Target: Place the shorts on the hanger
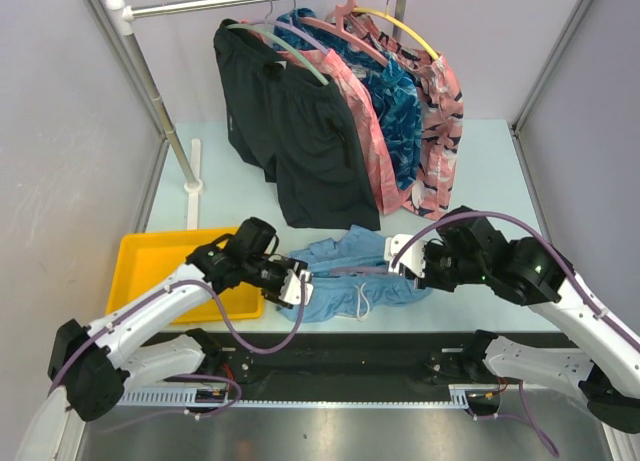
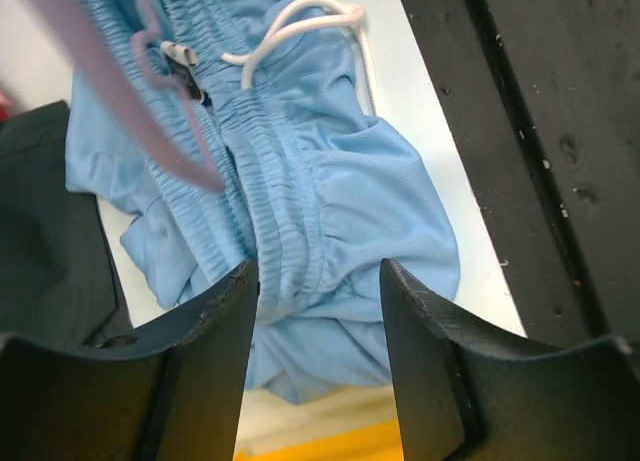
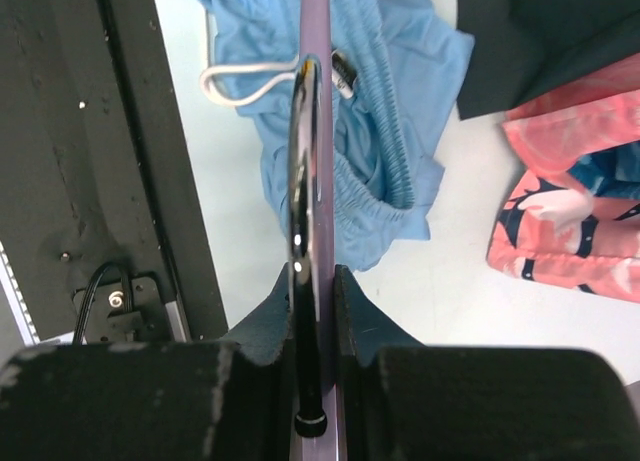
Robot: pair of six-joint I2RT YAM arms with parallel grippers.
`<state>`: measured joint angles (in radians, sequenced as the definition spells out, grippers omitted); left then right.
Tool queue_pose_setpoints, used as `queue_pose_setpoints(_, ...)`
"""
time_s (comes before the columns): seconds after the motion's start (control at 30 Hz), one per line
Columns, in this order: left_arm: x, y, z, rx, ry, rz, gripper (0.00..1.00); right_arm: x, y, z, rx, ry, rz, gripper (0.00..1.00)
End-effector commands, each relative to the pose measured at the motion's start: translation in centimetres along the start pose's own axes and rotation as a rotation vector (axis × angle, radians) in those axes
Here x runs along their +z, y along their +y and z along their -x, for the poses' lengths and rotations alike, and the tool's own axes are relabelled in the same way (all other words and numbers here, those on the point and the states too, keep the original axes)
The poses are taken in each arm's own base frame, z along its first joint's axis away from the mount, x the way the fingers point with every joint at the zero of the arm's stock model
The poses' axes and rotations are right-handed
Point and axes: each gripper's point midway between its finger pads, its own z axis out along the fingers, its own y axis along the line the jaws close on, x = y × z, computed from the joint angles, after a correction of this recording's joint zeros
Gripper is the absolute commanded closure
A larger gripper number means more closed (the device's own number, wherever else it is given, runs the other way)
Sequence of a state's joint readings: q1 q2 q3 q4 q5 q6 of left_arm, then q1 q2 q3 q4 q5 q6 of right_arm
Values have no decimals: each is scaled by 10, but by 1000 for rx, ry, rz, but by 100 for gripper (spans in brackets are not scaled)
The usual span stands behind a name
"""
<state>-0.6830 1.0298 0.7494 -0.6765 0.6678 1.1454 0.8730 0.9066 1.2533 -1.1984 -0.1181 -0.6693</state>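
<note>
A: Table (image 1: 480,161), near edge: shorts (image 1: 350,271) heaped between the arms. Left jaws spread astride the waistband. Hazard?

B: They may nip one layer only, so the waist won't open. Hanger (image 3: 316,101), over the shorts: right jaws pinch it near its hook; could twist. Drawstring (image 2: 300,21): might snag.

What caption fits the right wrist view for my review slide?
Right fingers shut on the lavender hanger, seen edge-on with its silver hook, above sky-blue shorts crumpled on the table.
</note>
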Motion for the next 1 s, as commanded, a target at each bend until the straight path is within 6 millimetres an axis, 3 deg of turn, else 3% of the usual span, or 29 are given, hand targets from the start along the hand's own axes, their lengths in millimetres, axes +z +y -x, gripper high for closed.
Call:
queue_pose_setpoints(0.0, 15, 11, 0, 130, 20, 2, 43, -11, -15, 25, -6, -92, -53, 100)
queue_pose_setpoints(0.27, 40, 26, -8, 143, 81, -4, 39, -4, -21, 20, -40, -63, -39, 100)
queue_pose_setpoints(0.47, 54, 20, -30, 143, 173, -66, 42, -1, -30, 14, -43, -51, -40, 100)
queue_pose_setpoints(0.53, 54, 21, -32, 164, 188, -64, 47, -1, -31, 14, -49, -49, -39, 100)
queue_pose_setpoints(0.67, 52, 16, -27, 219, 201, -95, 72, 2, -31, 15, -90, -58, -17, 100)
queue_pose_setpoints(0.77, 50, 11, -22, 254, 195, -109, 85, 4, -27, 20, -115, -85, 14, 100)
queue_pose_setpoints(0.97, 47, 8, -19, 252, 199, -123, 100, 15, -21, 21, -125, -83, 82, 100)
